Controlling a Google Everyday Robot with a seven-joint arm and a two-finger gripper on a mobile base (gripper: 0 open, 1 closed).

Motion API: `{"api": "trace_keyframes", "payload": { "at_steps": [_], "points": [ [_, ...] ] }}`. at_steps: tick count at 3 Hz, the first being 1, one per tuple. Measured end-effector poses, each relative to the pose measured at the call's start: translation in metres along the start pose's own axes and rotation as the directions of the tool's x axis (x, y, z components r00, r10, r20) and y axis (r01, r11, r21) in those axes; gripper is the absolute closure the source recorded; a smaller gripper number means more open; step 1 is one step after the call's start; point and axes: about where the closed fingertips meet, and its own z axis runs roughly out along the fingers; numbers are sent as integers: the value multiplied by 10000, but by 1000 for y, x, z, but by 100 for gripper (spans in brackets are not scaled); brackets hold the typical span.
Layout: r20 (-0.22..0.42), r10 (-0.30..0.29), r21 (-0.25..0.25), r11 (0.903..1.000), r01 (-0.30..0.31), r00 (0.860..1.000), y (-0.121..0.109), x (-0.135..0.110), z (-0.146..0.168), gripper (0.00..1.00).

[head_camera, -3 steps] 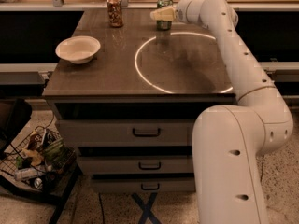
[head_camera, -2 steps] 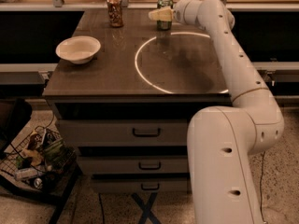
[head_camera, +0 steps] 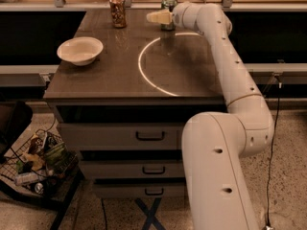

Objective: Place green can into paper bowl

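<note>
On bench [head_camera: 110, 78], green can [head_camera: 169, 3] stands upright at far edge, well right of bowl [head_camera: 80, 50]. Pincer [head_camera: 155, 17] sits at can's bowl-side, overlapping it; it's not clamped.

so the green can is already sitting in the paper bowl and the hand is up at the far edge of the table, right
Not quite. The green can is not in the paper bowl. It stands on the table at the far edge, just behind the hand, well apart from the bowl, as the camera view shows. The hand is indeed up at the far edge of the table.
</note>
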Motion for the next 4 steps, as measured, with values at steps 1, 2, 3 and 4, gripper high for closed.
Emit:
{"api": "trace_keyframes", "payload": {
  "at_steps": [1,2,3,4],
  "points": [
    [55,61,-194,9998,-60,10000,9,7,12,26],
    [26,66,-226,9997,-65,10000,11,8,14,49],
    [6,73,-263,9996,-73,10000,13,10,16,72],
    [-13,80,-299,9995,-80,10000,16,11,19,95]
  ]
}}
